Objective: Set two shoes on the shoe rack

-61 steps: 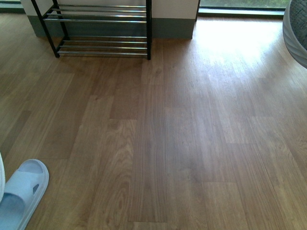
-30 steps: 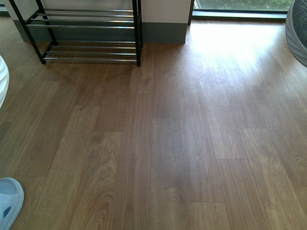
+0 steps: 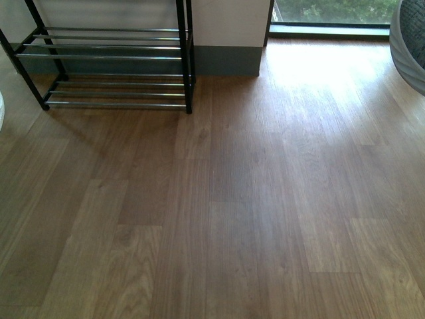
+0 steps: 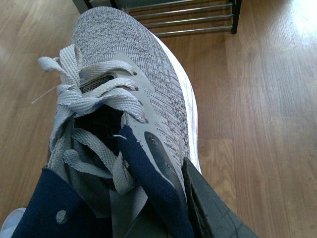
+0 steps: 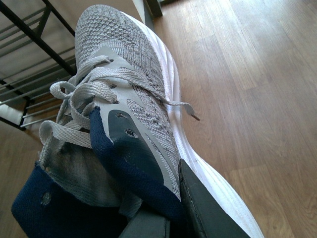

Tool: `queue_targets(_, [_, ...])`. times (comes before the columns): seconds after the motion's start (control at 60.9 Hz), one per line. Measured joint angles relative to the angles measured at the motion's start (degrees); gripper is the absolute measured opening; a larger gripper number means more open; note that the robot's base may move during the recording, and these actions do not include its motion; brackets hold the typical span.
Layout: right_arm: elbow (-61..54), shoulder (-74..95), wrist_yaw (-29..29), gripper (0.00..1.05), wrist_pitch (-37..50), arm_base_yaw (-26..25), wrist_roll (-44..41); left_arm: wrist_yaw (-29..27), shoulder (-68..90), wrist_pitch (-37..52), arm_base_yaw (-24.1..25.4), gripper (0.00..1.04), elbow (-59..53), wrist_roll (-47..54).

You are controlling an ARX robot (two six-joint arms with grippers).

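The left gripper (image 4: 173,215) is clamped on the navy-lined collar of a grey knit sneaker with a thick white sole (image 4: 133,74). A dark finger (image 4: 215,210) presses against the shoe's outer side. The shoe is held over the brown wood-plank floor (image 4: 267,124), toe pointing toward the black-framed shoe rack with chrome rod shelves (image 3: 113,56). The right gripper (image 5: 168,218) grips a matching second grey sneaker (image 5: 129,64) the same way, well to the right of the rack's frame. In the front view the rack stands on the floor against the white wall (image 3: 226,20), to the far left.
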Motion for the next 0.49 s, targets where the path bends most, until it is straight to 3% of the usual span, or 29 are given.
queue_targets(0.493, [0.00,0.04,0.26,0.01,0.00,-0.09,0.00,0.15,0.00,0.00,-0.07,0.02,0.00,0.00])
